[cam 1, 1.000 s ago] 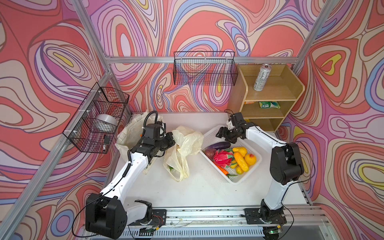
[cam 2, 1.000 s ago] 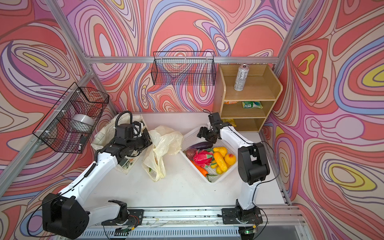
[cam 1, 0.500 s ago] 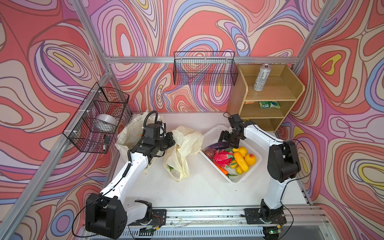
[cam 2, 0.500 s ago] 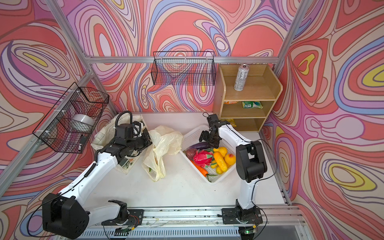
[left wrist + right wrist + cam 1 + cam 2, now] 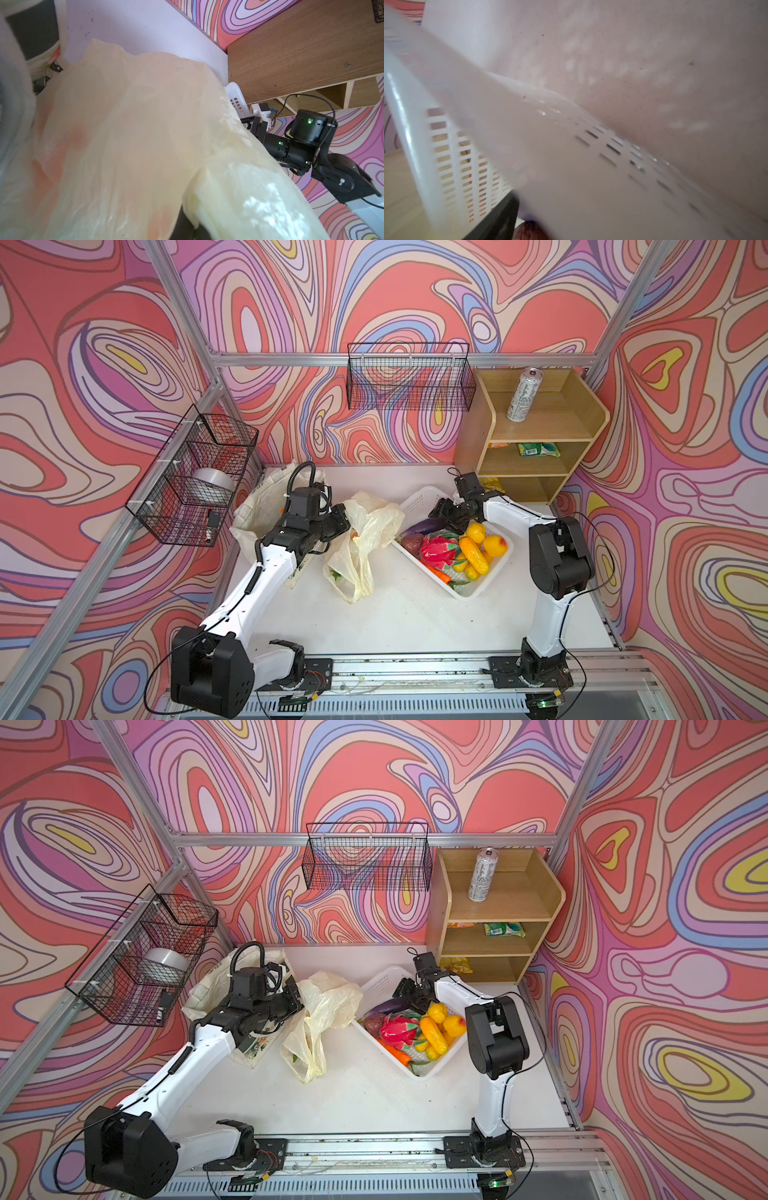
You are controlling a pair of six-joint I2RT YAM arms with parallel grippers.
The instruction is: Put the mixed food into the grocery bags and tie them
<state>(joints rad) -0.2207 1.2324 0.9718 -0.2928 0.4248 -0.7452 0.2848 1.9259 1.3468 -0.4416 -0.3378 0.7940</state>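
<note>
In a top view the left gripper (image 5: 344,519) has its tips buried out of sight in folds of the plastic carrier bag (image 5: 370,526), and its arm (image 5: 270,568) covers much of the canvas tote (image 5: 253,508). The right wrist view is blurred and filled by the white basket (image 5: 550,155) wall, with one dark finger (image 5: 496,218) of the right gripper (image 5: 446,513) cut off at the edge.

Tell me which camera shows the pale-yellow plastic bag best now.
The top views: both show nearly the whole plastic bag, slumped on the table between the canvas tote and white basket, its edge in the shut left claw. The left wrist view shows only a close-up stretch of the bag; the right wrist view shows none.
</note>
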